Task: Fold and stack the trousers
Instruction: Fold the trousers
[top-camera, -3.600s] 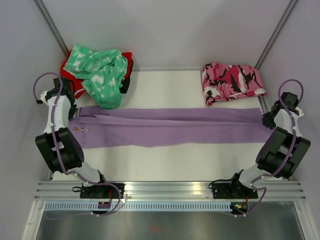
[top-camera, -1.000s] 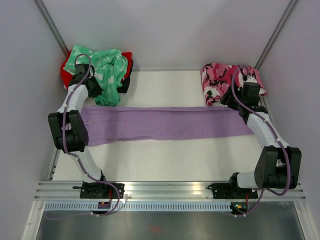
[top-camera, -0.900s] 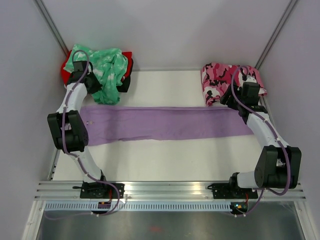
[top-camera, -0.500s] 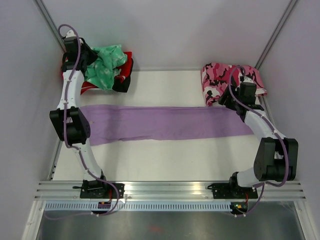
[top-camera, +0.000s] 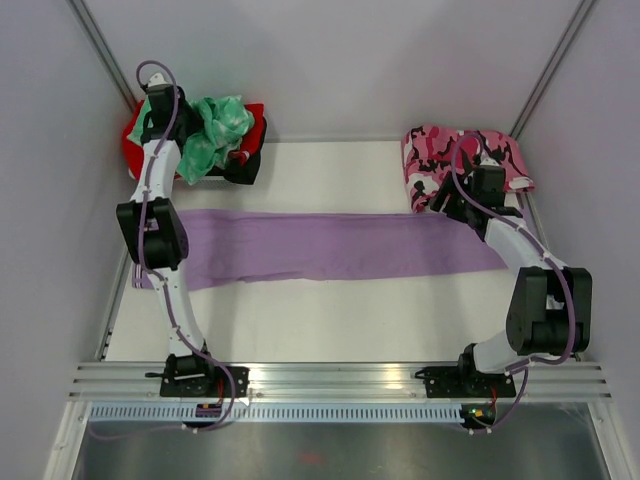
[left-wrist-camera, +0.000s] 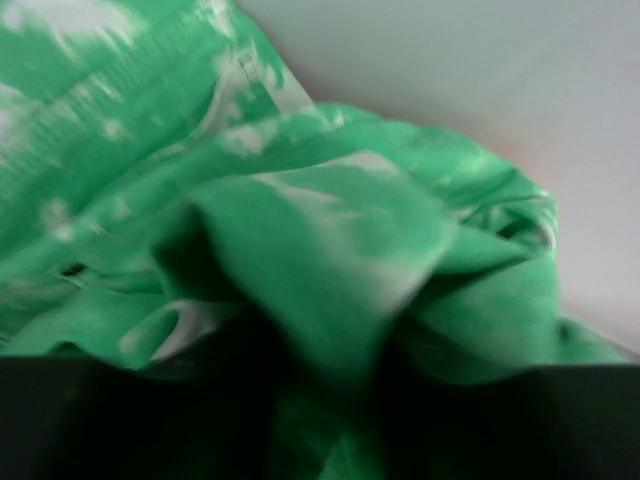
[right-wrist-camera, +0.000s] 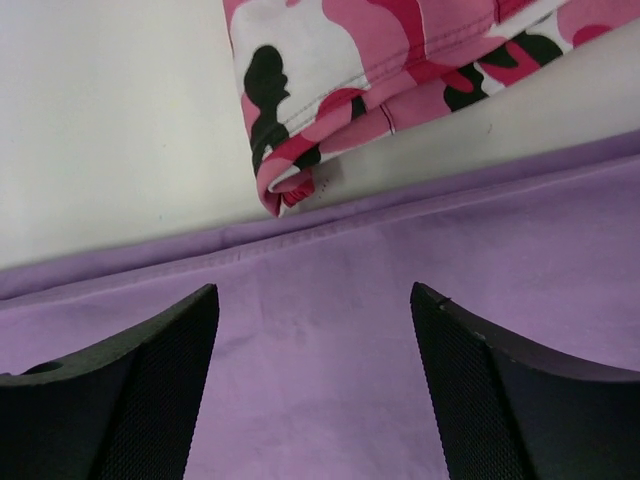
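Observation:
The lilac trousers (top-camera: 320, 245) lie folded lengthwise in a long band across the table, waistband end at the left. My right gripper (top-camera: 458, 205) hovers open just above their right end, and the right wrist view shows lilac cloth (right-wrist-camera: 320, 400) between the spread fingers (right-wrist-camera: 120, 390) with nothing gripped. My left gripper (top-camera: 182, 130) is stretched to the far left corner, buried in the mint-green garment (top-camera: 215, 125). That green cloth (left-wrist-camera: 300, 200) fills the left wrist view behind the dark fingers.
The pink-black camouflage garment (top-camera: 460, 160) lies folded at the back right, its edge (right-wrist-camera: 330, 80) touching the trousers' far side. A red garment (top-camera: 135, 145) lies under the green one. Grey walls close the back and both sides. The white table (top-camera: 330, 330) runs on in front of the trousers.
My left arm has swept the green garment farther back on the corner pile. The right gripper has opened wider and shifted slightly left.

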